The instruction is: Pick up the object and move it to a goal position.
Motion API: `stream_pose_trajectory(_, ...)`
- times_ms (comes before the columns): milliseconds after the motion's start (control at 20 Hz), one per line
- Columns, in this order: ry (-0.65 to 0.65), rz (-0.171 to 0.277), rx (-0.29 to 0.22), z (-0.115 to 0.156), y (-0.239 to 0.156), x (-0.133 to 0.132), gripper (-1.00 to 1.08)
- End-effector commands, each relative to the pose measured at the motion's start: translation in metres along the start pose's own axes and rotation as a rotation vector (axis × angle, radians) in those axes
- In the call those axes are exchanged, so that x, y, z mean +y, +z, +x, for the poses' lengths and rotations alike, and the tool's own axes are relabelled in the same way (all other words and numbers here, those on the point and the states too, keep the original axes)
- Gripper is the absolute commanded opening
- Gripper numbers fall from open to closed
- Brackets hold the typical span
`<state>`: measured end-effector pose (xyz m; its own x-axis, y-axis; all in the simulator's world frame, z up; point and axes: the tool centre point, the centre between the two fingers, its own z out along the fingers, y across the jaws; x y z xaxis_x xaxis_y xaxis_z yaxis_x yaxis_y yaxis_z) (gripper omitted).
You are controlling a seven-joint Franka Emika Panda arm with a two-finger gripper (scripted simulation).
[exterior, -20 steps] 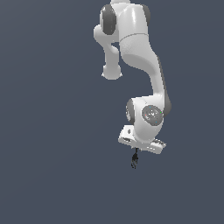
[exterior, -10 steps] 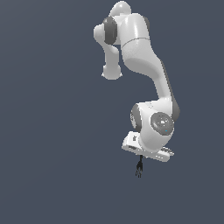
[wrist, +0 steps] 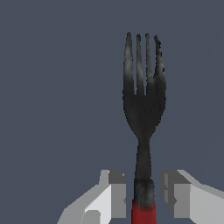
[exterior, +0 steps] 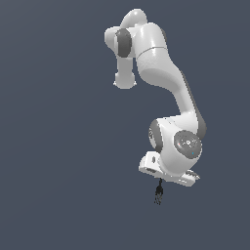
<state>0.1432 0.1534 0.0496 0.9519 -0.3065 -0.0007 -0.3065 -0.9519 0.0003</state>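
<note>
Fork (wrist: 143, 109), unmarked, between the jaws

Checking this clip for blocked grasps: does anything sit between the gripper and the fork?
Nothing visible does. In the wrist view the fork stands between the two fingers of the gripper, red handle end at the pads, tines pointing away. The exterior view shows it hanging under the gripper. No goal marker is visible.

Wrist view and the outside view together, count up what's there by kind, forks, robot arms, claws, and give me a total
Forks: 1, the fork, dark tines, red handle end
Robot arms: 1, the white arm
Claws: 1, the claw, a finger on each side of the fork's handle
Total: 3
</note>
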Motion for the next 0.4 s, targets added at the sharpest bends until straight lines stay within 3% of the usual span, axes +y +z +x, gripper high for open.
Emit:
stream_pose_trajectory(0,0.0,0.0,0.0,0.0026,-0.0011,-0.002,-1.0)
stream_pose_trajectory(350,0.0,0.0,0.0,0.005,-0.0017,-0.0039,-1.0)
